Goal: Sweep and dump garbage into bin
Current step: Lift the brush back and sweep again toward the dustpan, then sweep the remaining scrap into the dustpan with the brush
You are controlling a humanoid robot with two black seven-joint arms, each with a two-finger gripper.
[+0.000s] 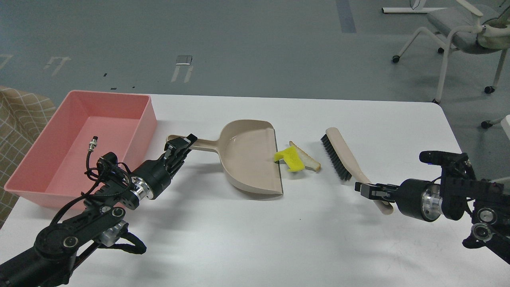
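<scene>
The yellow sponge piece (290, 158) lies on the white table at the open lip of the beige dustpan (249, 159), its left tip at the lip. The bread slice (310, 160) lies just right of it, partly under it. My left gripper (179, 148) is shut on the dustpan's handle. My right gripper (368, 189) is shut on the handle of the beige brush (338, 155), whose black bristles face the garbage a short gap to the right of the bread. The pink bin (24, 159) stands empty at the table's left.
The white table (247, 239) ends just behind the bin and dustpan. A checked cloth (20, 115) lies left of the bin. An office chair (462, 32) stands on the floor at the far right.
</scene>
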